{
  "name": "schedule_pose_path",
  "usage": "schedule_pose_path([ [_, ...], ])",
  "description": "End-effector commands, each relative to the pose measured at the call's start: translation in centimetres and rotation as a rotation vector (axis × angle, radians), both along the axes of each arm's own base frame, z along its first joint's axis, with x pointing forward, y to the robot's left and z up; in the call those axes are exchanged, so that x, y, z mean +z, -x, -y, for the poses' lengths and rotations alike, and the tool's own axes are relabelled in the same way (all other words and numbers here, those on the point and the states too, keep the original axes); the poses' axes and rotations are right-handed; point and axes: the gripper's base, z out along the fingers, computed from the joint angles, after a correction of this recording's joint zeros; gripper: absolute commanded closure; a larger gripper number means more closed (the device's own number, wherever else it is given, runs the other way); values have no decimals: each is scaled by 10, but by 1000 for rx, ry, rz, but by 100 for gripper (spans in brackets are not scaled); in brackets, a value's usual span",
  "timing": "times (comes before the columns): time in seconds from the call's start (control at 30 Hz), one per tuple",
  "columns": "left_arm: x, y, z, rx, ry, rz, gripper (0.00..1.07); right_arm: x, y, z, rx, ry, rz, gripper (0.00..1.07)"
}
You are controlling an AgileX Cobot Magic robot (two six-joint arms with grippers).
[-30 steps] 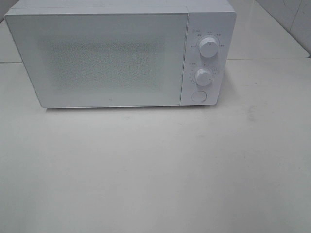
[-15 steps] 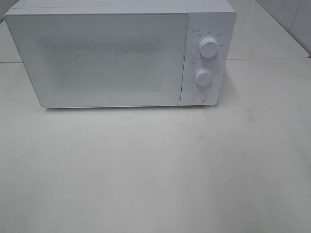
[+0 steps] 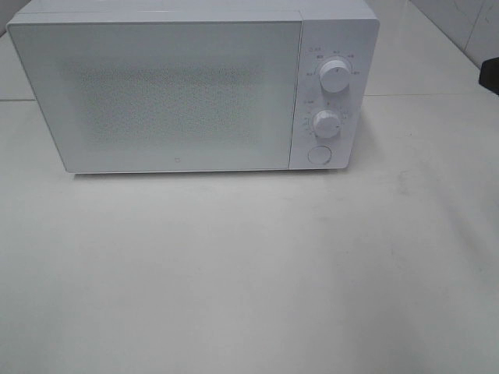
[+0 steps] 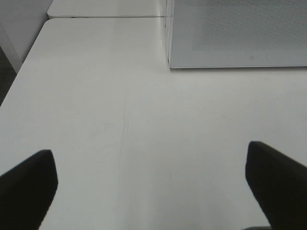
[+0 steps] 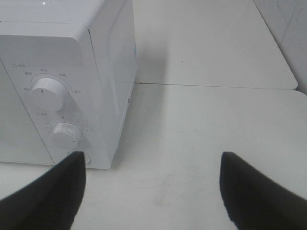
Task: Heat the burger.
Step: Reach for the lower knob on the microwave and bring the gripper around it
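Two grippers hover low over the white table (image 3: 234,273), fingers wide apart and holding nothing: the left gripper (image 4: 149,160) short of the door corner, the right gripper (image 5: 152,163) facing the dials. Behind them the microwave (image 3: 179,93) sits with its door shut. And now a dark shape (image 3: 492,75) pokes in at the far right edge, new this instant. I'd say the right arm is starting its approach. No burger in sight; it may be behind the speckled door, I can't tell.

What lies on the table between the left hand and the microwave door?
Nothing. The left wrist view shows bare white table between the left hand and the microwave door, with only a faint line on it.
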Motion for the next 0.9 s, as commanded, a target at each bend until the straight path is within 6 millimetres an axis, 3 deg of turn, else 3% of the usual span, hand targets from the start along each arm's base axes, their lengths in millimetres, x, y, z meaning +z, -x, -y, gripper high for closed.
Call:
schedule_pose_path([
  [0.03, 0, 3, 1, -1, 7, 33, 6, -3, -15, -1, -4, -11, 37, 32],
  [0.13, 0, 3, 1, -1, 7, 33, 6, -7, -18, -1, -3, -12, 45, 32],
  [0.3, 0, 3, 1, -1, 7, 33, 6, -33, -20, -2, 6, -27, 155, 32],
  [0.63, 0, 3, 1, -1, 7, 33, 6, -74, -16, 5, -113, -21, 144, 32],
  [0.9, 0, 3, 1, -1, 7, 33, 6, -89, -20, -30, -30, 64, 179, 32],
])
